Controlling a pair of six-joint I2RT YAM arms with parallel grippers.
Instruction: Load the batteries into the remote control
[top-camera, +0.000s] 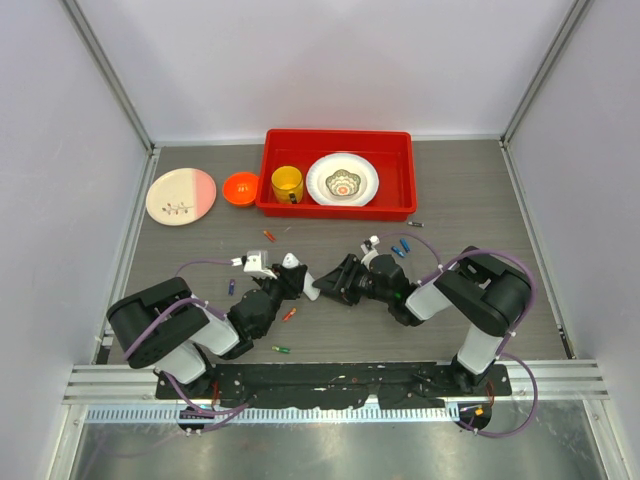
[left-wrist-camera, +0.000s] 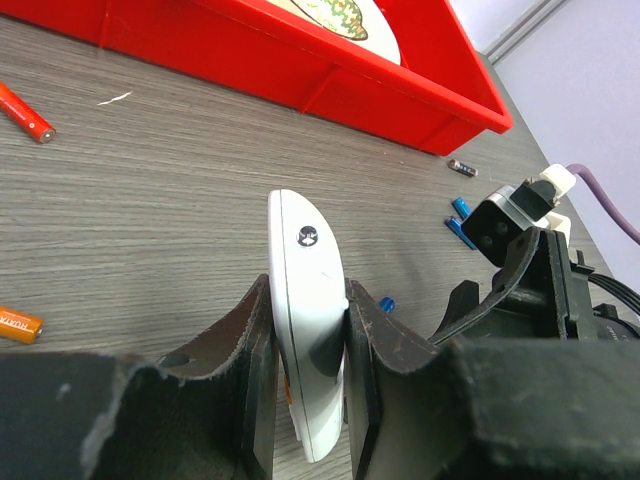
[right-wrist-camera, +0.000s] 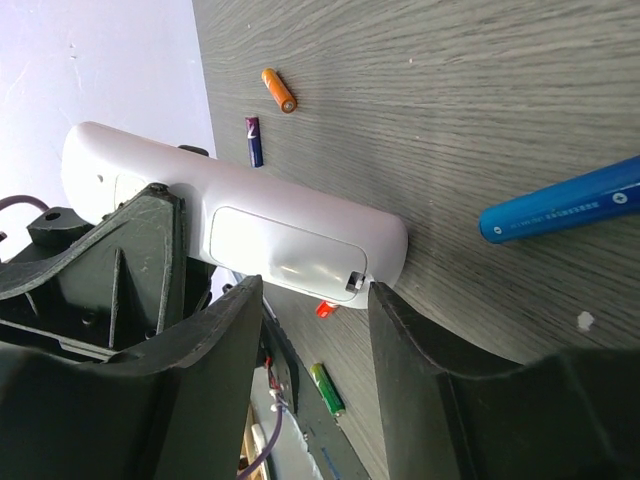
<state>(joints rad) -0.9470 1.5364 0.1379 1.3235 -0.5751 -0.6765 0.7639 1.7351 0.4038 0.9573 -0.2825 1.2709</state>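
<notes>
My left gripper (top-camera: 293, 278) is shut on the white remote control (left-wrist-camera: 305, 290) and holds it edge-on above the table. The remote's back, with its cover (right-wrist-camera: 285, 250) in place, faces my right gripper (right-wrist-camera: 315, 290). That gripper is open, its tips at either side of the cover's latch end, not closed on it. Loose batteries lie on the table: a blue one (right-wrist-camera: 560, 210), an orange one (right-wrist-camera: 279, 89), a dark blue one (right-wrist-camera: 254, 140), a green one (right-wrist-camera: 327, 388) and a red one (left-wrist-camera: 25, 115).
A red tray (top-camera: 395, 160) at the back holds a yellow mug (top-camera: 287, 183) and a patterned bowl (top-camera: 342, 180). An orange bowl (top-camera: 240, 187) and a pink-and-cream plate (top-camera: 181, 195) sit to its left. A dark battery (top-camera: 415, 223) lies near the tray's right corner.
</notes>
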